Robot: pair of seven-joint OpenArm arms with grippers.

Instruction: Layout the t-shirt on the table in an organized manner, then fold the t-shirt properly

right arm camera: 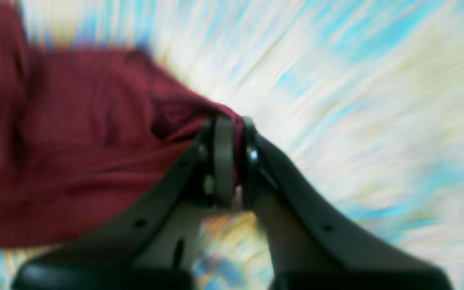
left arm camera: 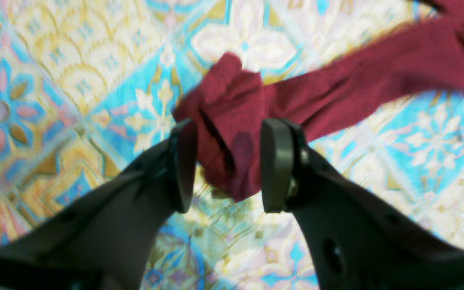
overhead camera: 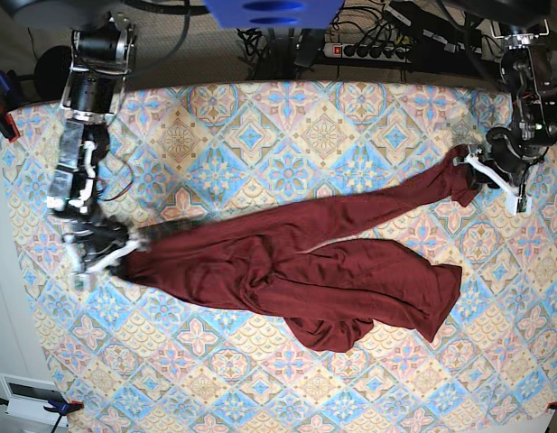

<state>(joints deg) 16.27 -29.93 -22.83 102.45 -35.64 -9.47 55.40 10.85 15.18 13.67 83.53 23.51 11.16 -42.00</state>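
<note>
The table [overhead camera: 287,108] filled the base view, its cloth a grid of blue, pink and cream diamond tiles with floral medallions. Across its middle lay the shirt [overhead camera: 305,271], dark maroon and rumpled, drawn out into a long band from the view's left edge to its right. The bulk of the fabric sagged in folds toward the near side, with a rounded lobe hanging lowest at the centre and a wider flap to the right of it. A narrow twisted strip ran up and to the right to the left gripper [overhead camera: 472,167]. At the other end the cloth tapered to a point at the right gripper [overhead camera: 116,262].

In the right wrist view the right gripper [right arm camera: 234,157] had its jaws pressed together on a bunched edge of the shirt [right arm camera: 75,149], which spread away to the left; the table [right arm camera: 357,100] behind was a blur.

In the left wrist view the left gripper [left arm camera: 228,165] stood spread, its pads well apart. A crumpled end of the shirt [left arm camera: 236,121] hung between them, seeming to touch neither pad, over the table [left arm camera: 54,80].
</note>
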